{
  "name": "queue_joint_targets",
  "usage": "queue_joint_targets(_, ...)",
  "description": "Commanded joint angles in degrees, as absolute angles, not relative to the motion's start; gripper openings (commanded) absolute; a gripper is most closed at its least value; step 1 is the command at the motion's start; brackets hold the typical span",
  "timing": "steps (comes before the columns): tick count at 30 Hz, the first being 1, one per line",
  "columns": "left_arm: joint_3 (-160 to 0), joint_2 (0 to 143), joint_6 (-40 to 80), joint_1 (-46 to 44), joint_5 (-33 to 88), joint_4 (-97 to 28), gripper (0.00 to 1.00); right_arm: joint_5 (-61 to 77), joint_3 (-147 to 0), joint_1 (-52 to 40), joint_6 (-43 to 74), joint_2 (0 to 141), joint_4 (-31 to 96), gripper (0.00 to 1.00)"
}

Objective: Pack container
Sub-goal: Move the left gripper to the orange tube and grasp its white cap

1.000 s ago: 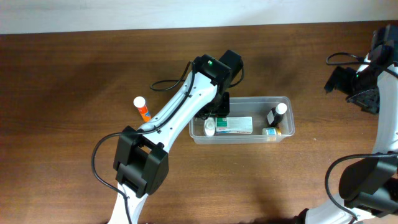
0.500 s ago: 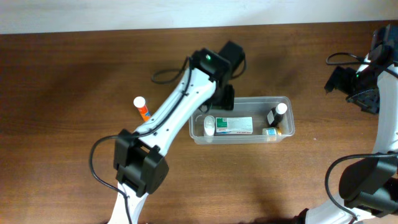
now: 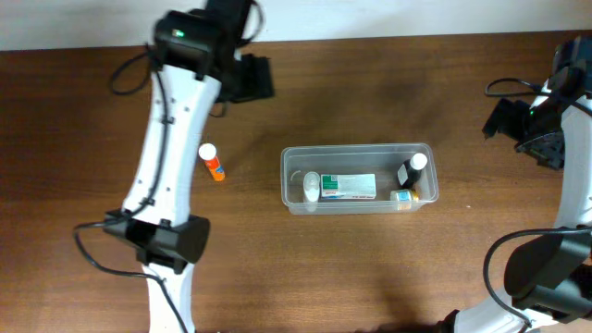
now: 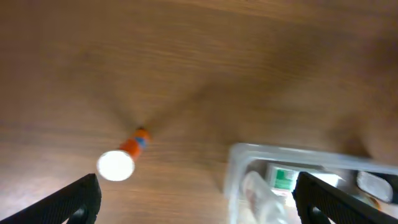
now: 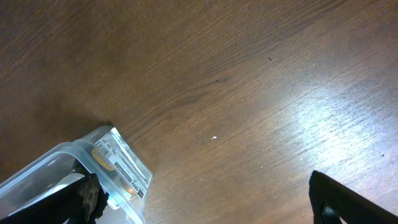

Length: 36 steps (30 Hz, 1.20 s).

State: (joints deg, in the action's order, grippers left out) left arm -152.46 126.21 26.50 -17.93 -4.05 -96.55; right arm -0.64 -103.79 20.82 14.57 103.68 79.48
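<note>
**One bottle left out, both grippers empty**

The tub (image 3: 356, 148) is set flat on the table (image 3: 416, 277), open side up, so things can be dropped in from above. Inside it a green-and-white box (image 3: 347, 186) is seen in the middle. A white bottle (image 3: 312, 188) is at the end nearer the left arm, and a dark bottle w/ a white cap (image 3: 411, 169) is at the far end. One orange bottle w/ a white cap (image 3: 212, 162) is standing upright on the bare wood, outside the tub, so the packing is judged not done yet.

The left gripper (image 4: 198, 186) is held wide open and nothing is held in it. It is prob. kept open and high so the orange bottle can be reached next. From the left wrist cam, the orange bottle is seen below and toward the left finger, and the tub corner toward the right finger. From above, the tub is well apart from this gripper, off to its right and nearer the robot.

The right gripper (image 5: 204, 186) is also wide open and empty. It is parked off to the side, prob. to keep out of the way. Only a corner of the tub is seen by its left finger, and the two are well apart.
</note>
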Motion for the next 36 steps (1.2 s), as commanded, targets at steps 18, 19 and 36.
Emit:
queue_joint_targets(18, -122.0, 125.9, 25.2, -10.7, -0.4, -93.8, 0.99, -1.1, -103.7, 21.0, 14.7, 104.0, 79.5, 0.98)
queue_joint_targets(19, -121.0, 125.9, 25.2, -10.7, -0.4, -93.3, 0.99, -1.1, -103.7, 21.0, 14.7, 104.0, 79.5, 0.99)
queue_joint_targets(36, -119.0, 125.9, 25.1, -10.7, -0.4, -90.0, 0.69, -1.1, -103.7, 21.0, 14.7, 104.0, 79.5, 0.98)
